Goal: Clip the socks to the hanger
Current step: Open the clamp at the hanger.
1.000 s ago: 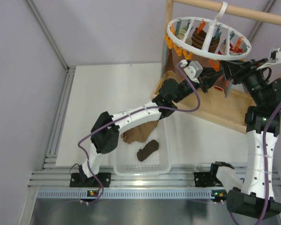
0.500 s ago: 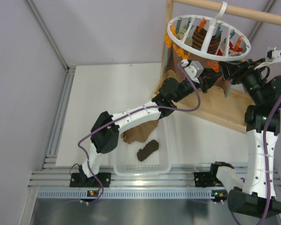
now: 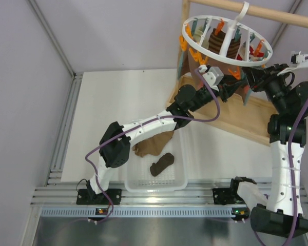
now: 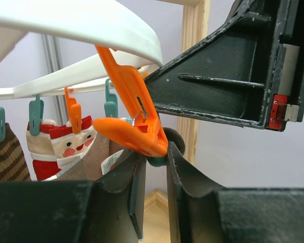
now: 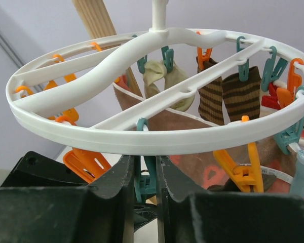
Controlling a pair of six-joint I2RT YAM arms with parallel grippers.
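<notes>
Up on the wooden rod (image 3: 277, 15) the hanger (image 3: 227, 40) hangs by its hook, both arms reaching under its rim. Left fingers (image 4: 124, 174) narrow, orange peg (image 4: 134, 126) resting on the tips, teal bit in the gap, cannot tell if gripped. Right fingers (image 5: 116, 177) pinched on a teal peg (image 5: 143, 187) below the ring. Dark sock (image 3: 162, 163) and tan sock (image 3: 153, 145) lie in white basket (image 3: 155, 185) on the table (image 3: 118, 102), well apart from the hanger

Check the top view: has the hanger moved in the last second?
Yes, slightly. The hanger has tipped: its left rim now sits higher up the wooden post, toward the top of the view.
</notes>
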